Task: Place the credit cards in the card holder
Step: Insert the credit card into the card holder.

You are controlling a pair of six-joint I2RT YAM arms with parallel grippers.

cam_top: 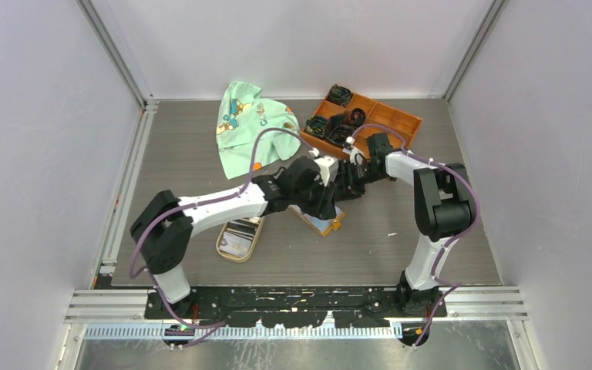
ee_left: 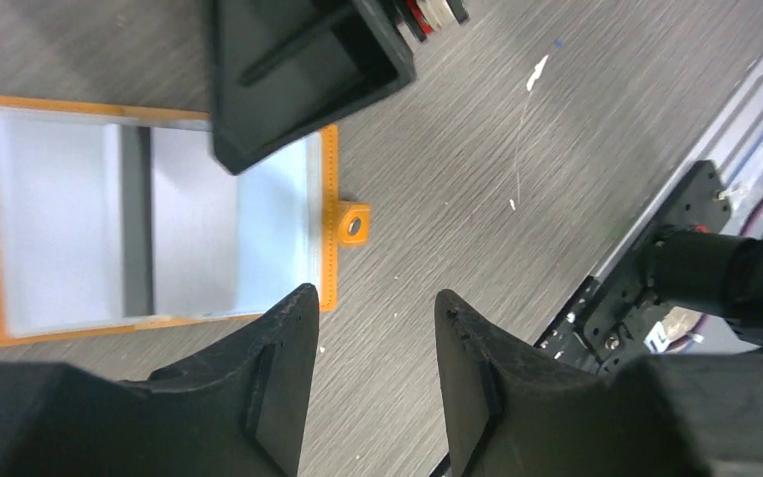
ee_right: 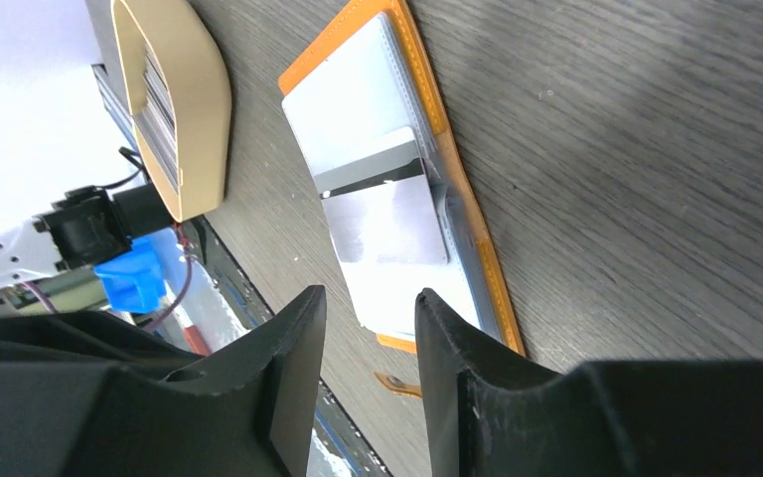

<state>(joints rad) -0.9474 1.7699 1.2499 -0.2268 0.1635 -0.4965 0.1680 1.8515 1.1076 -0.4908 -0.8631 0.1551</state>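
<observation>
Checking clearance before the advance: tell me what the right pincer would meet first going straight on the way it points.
Most likely the open orange folding card holder, lying flat: the right pincer frames its pale inner face near the grey plastic card on it. Depth is unclear.

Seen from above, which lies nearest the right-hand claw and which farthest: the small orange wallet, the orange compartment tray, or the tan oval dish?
From the right gripper, in the overhead view:
1. Small orange folding card holder, directly beneath it.
2. Orange compartmented tray, just beyond it, to the rear.
3. Tan oval dish, far off to the left.
</observation>
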